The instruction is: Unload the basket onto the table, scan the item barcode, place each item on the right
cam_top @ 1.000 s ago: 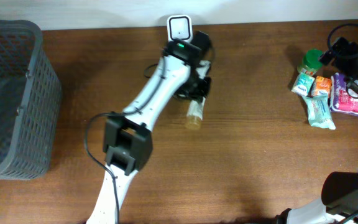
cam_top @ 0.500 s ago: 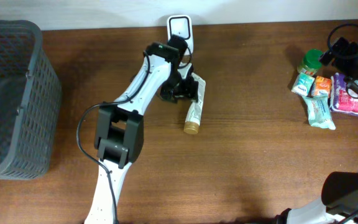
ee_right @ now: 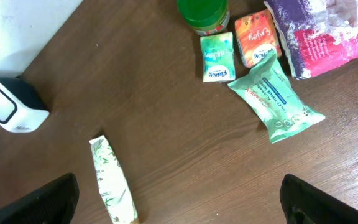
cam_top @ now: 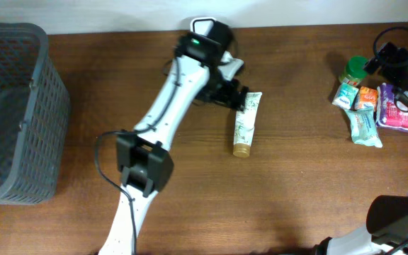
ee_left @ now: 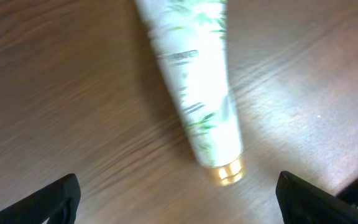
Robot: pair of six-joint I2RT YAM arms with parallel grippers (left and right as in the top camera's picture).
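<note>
Since a second before, the tube [cam_top: 245, 124] had shifted right along the wooden table [cam_top: 303, 184]. Earlier it lay partly under the left arm, then half a second before it sat in that arm's closed claw. Here it lay flat and free, right of the arm, with its gold cap [cam_top: 241, 149] at the near end and its crimped end pointing far. The left gripper [ee_left: 178, 186] had gone from pinched to spread wide and held nothing. In the wrist view its two fingertips [ee_left: 61, 196] stood at opposite edges of the picture, and the tube lay on the wood beyond the gap between them, touching neither.

From overhead the claw sat just left of the tube's far end. The scanner [cam_top: 202, 27] stood farther back at the table's far edge, partly covered by the arm.

The right gripper [ee_right: 182, 202] had not moved. It hung wide open and empty near the far right, above the green-lidded jar [ee_right: 202, 12], the wipes pack [ee_right: 275, 102] and the purple pack [ee_right: 328, 31]. The grey basket [cam_top: 9, 106] stood at the left edge.
</note>
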